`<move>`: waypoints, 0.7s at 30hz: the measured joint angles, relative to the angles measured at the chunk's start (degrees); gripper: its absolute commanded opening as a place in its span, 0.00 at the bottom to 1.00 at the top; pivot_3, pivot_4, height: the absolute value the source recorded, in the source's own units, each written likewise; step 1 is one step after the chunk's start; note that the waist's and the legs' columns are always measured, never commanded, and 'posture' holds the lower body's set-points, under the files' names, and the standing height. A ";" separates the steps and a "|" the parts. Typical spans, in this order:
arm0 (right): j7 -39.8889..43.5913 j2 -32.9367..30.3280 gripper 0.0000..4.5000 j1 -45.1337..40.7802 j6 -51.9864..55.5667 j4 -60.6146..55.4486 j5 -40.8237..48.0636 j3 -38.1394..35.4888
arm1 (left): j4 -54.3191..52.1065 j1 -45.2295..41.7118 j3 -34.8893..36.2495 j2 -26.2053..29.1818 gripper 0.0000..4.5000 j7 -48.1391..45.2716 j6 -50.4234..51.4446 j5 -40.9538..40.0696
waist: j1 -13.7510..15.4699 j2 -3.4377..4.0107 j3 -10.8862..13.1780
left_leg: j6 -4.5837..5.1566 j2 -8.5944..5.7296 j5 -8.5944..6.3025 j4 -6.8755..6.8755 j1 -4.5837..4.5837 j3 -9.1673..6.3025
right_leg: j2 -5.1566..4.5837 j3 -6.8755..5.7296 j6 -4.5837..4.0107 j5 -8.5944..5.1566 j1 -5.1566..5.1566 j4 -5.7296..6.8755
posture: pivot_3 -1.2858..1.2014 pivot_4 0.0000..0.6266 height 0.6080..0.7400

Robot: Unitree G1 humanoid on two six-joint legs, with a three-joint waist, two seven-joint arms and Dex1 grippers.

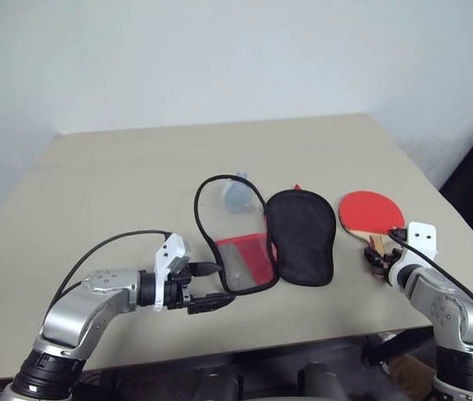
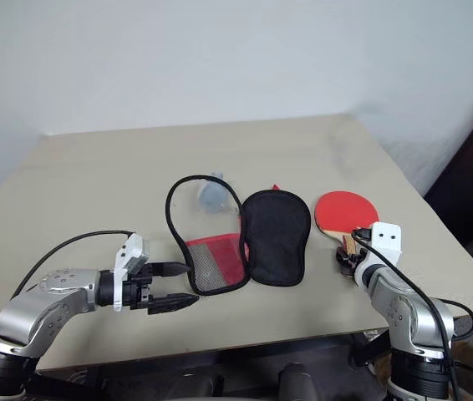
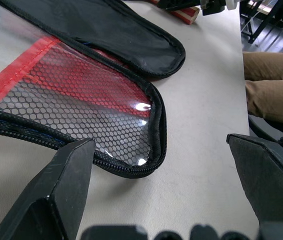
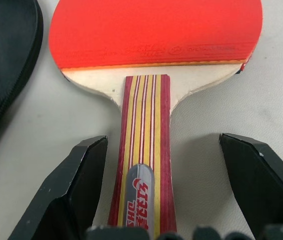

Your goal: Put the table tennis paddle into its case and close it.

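The table tennis paddle (image 1: 372,212) lies flat at the table's right, red face up, its striped wooden handle (image 4: 142,165) pointing toward me. My right gripper (image 4: 164,144) is open, one finger on either side of the handle without gripping it. The case (image 1: 302,236) lies unzipped and spread open at the middle. Its black half is on the right and its mesh and clear window half (image 1: 235,251) with a red panel is on the left. My left gripper (image 1: 214,286) is open just off the near corner of the window half (image 3: 131,145), pointing at the zip edge.
A small grey-blue blob (image 1: 236,194) sits under the clear window at the case's far end. The beige table (image 1: 119,184) has bare room on its left and far parts. A person's leg in tan trousers (image 3: 271,85) is beyond the table's near edge.
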 measured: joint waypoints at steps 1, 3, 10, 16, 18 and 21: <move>0.00 0.00 0.86 -0.36 -0.10 0.47 -0.33 0.22 | -0.03 0.00 0.00 -0.02 1.00 0.33 0.19 0.00 | 0.00 -0.03 -0.01 | 0.00 0.01 0.00 0.00 0.01 0.00 | 0.00 0.00 0.00 0.00 0.01 0.00 | 0.52 0.00 1.00; -0.01 0.00 0.82 -1.09 -0.28 1.48 -1.26 0.61 | -0.33 0.00 -0.01 -0.15 1.00 0.91 0.52 -0.03 | 0.00 -0.11 0.00 | 0.00 0.01 0.00 0.01 0.02 0.01 | 0.01 0.00 0.01 0.00 0.03 0.00 | 0.52 0.00 1.00; -0.05 0.92 0.36 -3.44 -1.13 4.47 -3.32 1.09 | -1.76 0.02 -0.02 -0.33 1.00 2.43 2.13 -0.33 | 0.00 -0.28 -0.01 | 0.00 0.01 0.00 0.06 0.06 0.02 | 0.01 0.01 0.01 0.01 0.10 -0.01 | 0.52 0.00 1.00; -1.94 4.10 0.25 -4.06 -1.15 4.36 -3.54 -1.41 | -1.75 -0.20 -0.09 -0.43 1.00 2.80 2.96 -0.32 | 0.00 -0.35 0.00 | 0.00 0.02 0.00 0.10 0.06 0.03 | 0.02 0.03 0.01 0.01 0.09 -0.01 | 0.52 0.00 1.00; -3.07 5.33 0.25 -4.16 -1.21 3.85 -3.54 -2.70 | -1.75 -0.84 -0.25 -0.62 1.00 2.81 3.16 -0.32 | 0.03 -0.26 0.05 | 0.00 0.01 0.00 0.10 0.03 0.03 | 0.02 0.03 0.02 0.01 0.07 -0.01 | 0.52 0.00 1.00; -5.53 9.05 0.25 -4.81 -1.18 1.44 -3.22 -5.90 | -1.48 -2.11 -0.68 -1.01 1.00 2.59 3.26 -0.24 | 0.02 -0.06 0.14 | 0.00 0.01 0.00 0.02 -0.01 0.03 | 0.03 0.05 0.11 0.07 -0.03 0.01 | 0.52 0.00 1.00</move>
